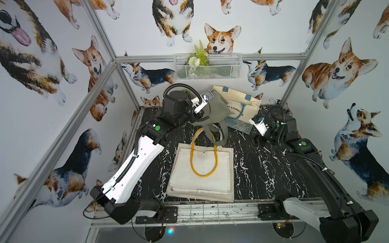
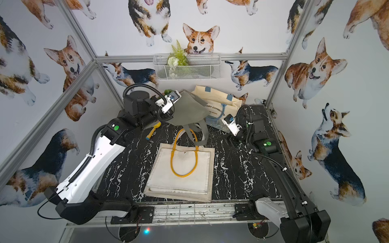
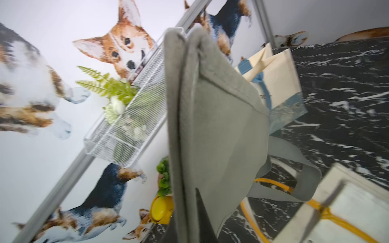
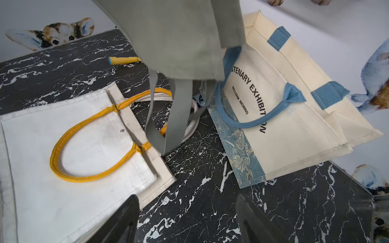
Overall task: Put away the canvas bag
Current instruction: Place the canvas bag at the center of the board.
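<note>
A grey canvas bag [image 1: 216, 109] [image 2: 189, 109] hangs in the air at the back of the table, its grey straps [image 4: 168, 117] dangling down onto the bags below. My left gripper [image 3: 189, 221] is shut on the edge of this bag [image 3: 221, 126]; the cloth hides most of its fingers. In both top views the left wrist sits at the bag's upper left corner. My right gripper [image 4: 187, 210] stands open over bare black marble, nothing between its fingers [image 4: 124, 216]. It is well above the table at the right of the hanging bag [image 4: 179, 37], apart from it.
A white bag with yellow handles [image 1: 202, 174] lies flat in the middle of the table [image 1: 263, 168]. A cream bag with blue handles [image 1: 237, 101] leans on the back wall. Above hangs a white wire basket [image 1: 223, 67] holding a fern. A yellow tool [image 2: 152, 130] lies at the back left.
</note>
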You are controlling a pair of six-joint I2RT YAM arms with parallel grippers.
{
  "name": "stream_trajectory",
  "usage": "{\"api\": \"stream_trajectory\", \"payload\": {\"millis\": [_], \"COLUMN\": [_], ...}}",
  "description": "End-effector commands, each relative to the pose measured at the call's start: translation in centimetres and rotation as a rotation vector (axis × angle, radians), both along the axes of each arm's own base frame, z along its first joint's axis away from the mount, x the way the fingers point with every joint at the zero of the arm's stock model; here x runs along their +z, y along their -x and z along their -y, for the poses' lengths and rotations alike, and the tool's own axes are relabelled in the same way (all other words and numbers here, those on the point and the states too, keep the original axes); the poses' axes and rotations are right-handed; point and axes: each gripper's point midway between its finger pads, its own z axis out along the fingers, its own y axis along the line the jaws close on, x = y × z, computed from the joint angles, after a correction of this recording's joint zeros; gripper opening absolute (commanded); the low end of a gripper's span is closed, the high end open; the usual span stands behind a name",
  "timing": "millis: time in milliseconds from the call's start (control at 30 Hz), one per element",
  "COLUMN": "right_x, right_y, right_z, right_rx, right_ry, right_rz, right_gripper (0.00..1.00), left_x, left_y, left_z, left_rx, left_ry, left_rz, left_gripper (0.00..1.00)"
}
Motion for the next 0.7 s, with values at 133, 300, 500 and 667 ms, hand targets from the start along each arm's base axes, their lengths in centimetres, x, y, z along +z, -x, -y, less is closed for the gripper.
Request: {"api": "stream_trajectory", "payload": {"millis": [133, 300, 500, 667], "right_x": [2.2, 0.2, -1.8, -2.9], "right_y": [-0.8, -0.3, 0.5, 0.8], "right_z": [-1.8, -1.9, -2.0, -2.0], "right_rx": [0.038, 0.042, 0.032, 0.011], "right_ry": [-0.137, -0.152, -0.188, -0.214], "right_rz": [0.012, -0.033, -0.097, -0.152], "right_gripper": [0.76, 0.76, 0.76, 0.76], "left_x": [3.2, -8.5, -20.3, -25.5], "left_y": [1.3, 6.0, 10.4, 13.6], "left_z": [2.1, 6.0, 7.0, 7.2], "left_rx": [-0.090, -0.268, -0.206, -0.193], "left_ry": [-0.070, -0.142, -0.243, -0.357], "left_rz": [0.255, 0.202, 0.169, 0.142], "left_gripper": [0.00, 0.00, 0.00, 0.00]}}
